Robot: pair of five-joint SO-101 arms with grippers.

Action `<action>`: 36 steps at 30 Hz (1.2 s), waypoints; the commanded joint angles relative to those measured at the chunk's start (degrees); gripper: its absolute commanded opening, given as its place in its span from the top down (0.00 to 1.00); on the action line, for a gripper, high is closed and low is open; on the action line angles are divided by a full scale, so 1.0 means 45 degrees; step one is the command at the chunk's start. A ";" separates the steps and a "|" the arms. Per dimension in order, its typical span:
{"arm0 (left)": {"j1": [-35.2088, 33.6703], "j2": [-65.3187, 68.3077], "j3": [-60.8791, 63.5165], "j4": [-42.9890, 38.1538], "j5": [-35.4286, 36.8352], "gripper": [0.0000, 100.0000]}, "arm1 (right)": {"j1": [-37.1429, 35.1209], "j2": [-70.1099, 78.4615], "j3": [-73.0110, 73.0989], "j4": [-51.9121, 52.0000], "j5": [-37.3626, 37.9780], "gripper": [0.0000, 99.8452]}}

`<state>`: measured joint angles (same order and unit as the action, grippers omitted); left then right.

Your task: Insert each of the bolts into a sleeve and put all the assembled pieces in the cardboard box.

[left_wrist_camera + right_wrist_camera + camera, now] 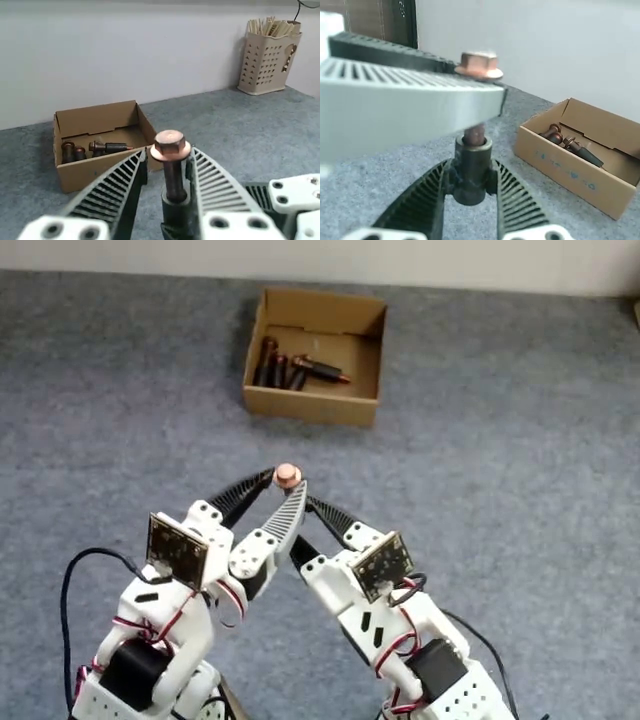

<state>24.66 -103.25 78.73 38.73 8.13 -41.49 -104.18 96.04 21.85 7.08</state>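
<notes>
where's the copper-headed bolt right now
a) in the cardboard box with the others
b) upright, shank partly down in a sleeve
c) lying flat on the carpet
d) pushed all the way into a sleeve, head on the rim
b: the bolt stands upright with its shank entering the sleeve, which the right gripper clamps, and bare shank shows between the head and the sleeve's rim.
</notes>
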 commanded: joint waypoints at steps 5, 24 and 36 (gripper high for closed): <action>-0.0811 -0.0127 -0.2686 0.2696 -0.0020 0.78 | 0.0361 -0.0186 0.1338 -0.0342 0.0137 1.00; -0.3448 -0.0127 -0.0322 0.1348 -0.0742 1.00 | 0.2061 -0.0186 0.1358 -0.0322 0.0039 1.00; -0.3702 -0.0127 0.3214 0.0274 -0.2168 0.99 | 0.3429 0.1455 -0.1924 0.0772 -0.0684 0.99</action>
<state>8.57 -103.34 91.21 41.36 -0.22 -26.99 -102.07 94.81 23.87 4.79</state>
